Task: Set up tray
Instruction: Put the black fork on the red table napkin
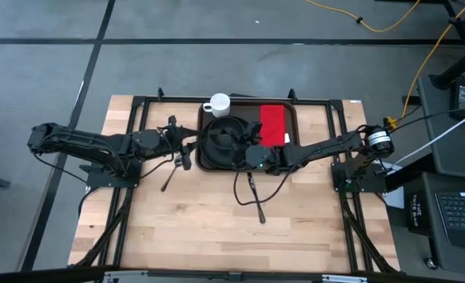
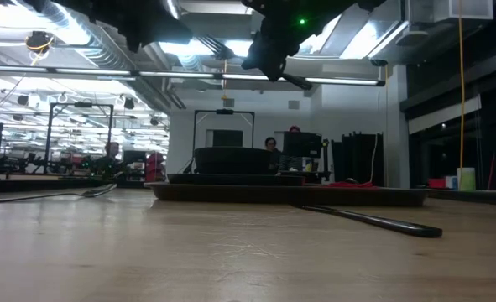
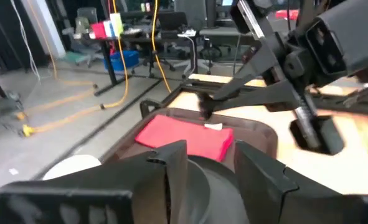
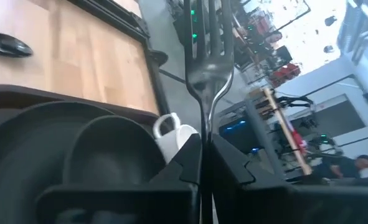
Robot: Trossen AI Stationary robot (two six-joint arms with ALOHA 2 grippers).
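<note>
The right hand (image 1: 252, 155) is clamped tight on a fork (image 4: 207, 56), its fingers (image 4: 190, 163) pinching the handle so the tines stand up past them. It hovers over the middle of the tray (image 1: 289, 115), which sits at the far middle of the counter (image 1: 216, 228). Just beyond this hand, inside the tray, lies a black plate (image 1: 224, 141) with a bowl (image 4: 112, 155) on it; a red napkin (image 1: 273, 124) lies on the tray beside the hand. A white cup (image 1: 217, 104) stands past the plate at the tray's far edge. On the counter below this hand lies dark cutlery (image 1: 256, 200).

The left hand (image 1: 183, 144) waits just outside the tray's left rim, its fingers (image 3: 171, 168) parted and holding nothing, the plate and napkin straight ahead of it. More dark cutlery (image 1: 171, 171) lies on the counter beside it.
</note>
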